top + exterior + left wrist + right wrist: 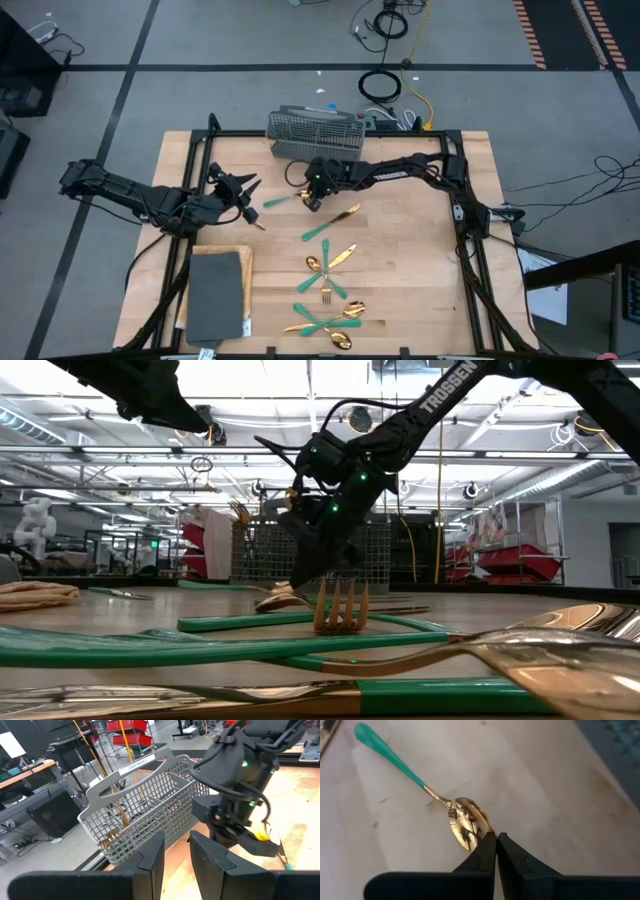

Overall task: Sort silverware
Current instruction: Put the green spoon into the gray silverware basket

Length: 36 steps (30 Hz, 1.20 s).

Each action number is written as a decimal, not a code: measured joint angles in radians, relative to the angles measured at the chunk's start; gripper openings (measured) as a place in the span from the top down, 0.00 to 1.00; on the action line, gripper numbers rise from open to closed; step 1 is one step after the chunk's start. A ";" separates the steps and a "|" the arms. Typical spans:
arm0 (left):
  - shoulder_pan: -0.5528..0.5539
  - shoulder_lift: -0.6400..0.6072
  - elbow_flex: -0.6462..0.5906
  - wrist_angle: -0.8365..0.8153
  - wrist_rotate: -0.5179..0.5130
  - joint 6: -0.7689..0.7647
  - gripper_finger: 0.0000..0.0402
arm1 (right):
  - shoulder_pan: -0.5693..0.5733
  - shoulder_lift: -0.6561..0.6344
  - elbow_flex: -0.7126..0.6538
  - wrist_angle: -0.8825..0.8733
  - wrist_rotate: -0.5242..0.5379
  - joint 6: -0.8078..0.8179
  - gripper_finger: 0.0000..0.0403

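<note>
One spoon (440, 802) is in play right now: your right gripper (496, 851) has its fingers pressed together on the tip of the gold bowl, and the teal handle sticks out to the left across the wooden table (420, 250), just in front of the wire-mesh basket (315, 128) at the far edge. The rest of the silverware (330, 290) lies in a loose cluster nearer you, toward the table's centre, with a knife (330, 222) between the cluster and the gripper. Your left gripper (243, 187) waits to the left of the spoon, fingers spread and holding nothing.

Expect the spoon to feel light and fully rigid, but the polished bowl is curved and slick (a poor surface for flat pads), so a pinch at its very edge could let it swivel or slide out once lifted. The long handle hanging off to one side adds leverage against the grip. In my judgement a hold on the neck, where gold meets teal, or on the slim handle itself would be steadier. Lift slowly and watch for rotation before carrying it to the basket.
</note>
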 joint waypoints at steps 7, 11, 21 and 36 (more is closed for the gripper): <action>0.000 0.000 0.000 0.000 0.000 0.000 0.75 | 0.053 -0.029 0.000 -0.027 0.030 -0.037 1.00; 0.000 0.000 0.000 0.000 0.000 -0.003 0.75 | 0.078 -0.093 0.000 -0.087 0.127 -0.079 1.00; 0.000 0.000 0.001 -0.006 0.000 -0.025 0.75 | 0.131 -0.310 -0.001 -0.296 0.359 -0.165 1.00; 0.000 0.000 0.001 -0.006 0.000 -0.026 0.75 | 0.116 -0.581 -0.001 -0.427 0.685 -0.284 1.00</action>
